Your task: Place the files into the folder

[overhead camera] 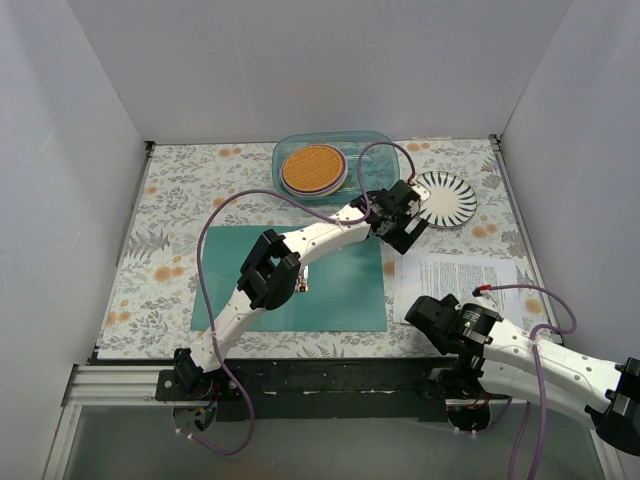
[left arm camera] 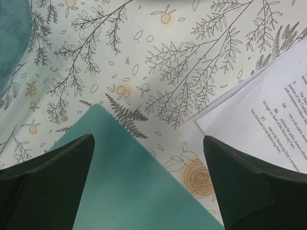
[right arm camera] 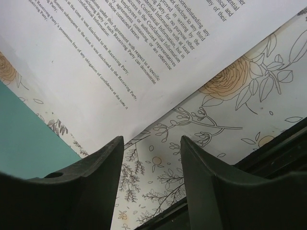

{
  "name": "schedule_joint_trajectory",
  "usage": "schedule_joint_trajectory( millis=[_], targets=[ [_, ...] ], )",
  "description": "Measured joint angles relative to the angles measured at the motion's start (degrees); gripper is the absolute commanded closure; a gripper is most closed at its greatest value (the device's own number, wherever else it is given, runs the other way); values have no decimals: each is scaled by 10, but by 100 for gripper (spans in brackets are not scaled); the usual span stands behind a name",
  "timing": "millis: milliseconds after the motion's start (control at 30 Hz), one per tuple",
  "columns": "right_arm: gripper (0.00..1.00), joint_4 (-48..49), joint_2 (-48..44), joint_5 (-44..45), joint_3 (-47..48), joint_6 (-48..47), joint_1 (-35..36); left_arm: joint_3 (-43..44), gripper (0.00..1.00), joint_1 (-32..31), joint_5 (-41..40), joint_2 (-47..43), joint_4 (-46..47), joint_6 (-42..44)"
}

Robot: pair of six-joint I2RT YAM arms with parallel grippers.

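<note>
The teal folder (overhead camera: 300, 280) lies flat on the floral tablecloth, its silver clip (overhead camera: 302, 287) showing near the middle. The files (overhead camera: 465, 285), white sheets with black text, lie just right of it. My left gripper (overhead camera: 403, 232) hangs open and empty over the folder's far right corner. In the left wrist view that corner (left arm camera: 129, 182) sits between the open jaws (left arm camera: 148, 139), with the files (left arm camera: 268, 124) at the right. My right gripper (overhead camera: 422, 312) is open and empty at the files' near left corner. The right wrist view shows the gripper (right arm camera: 152, 141), the paper (right arm camera: 120, 57) and the folder edge (right arm camera: 24, 134).
A clear blue-tinted container (overhead camera: 370, 145) holding an orange disc (overhead camera: 313, 170) stands at the back. A white plate with black radial stripes (overhead camera: 447, 198) lies to its right, close to my left gripper. White walls enclose three sides. A black rail (overhead camera: 330, 375) runs along the near edge.
</note>
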Motion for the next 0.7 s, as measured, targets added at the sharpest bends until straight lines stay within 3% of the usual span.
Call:
schedule_joint_trajectory(
  millis=[333,700],
  targets=[
    [41,-3,14,2,0,5,0,-31,2,-6,52,0,1,-16],
    [40,2,32,11,2,1,0,-6,2,-28,47,39,10,-1]
  ],
)
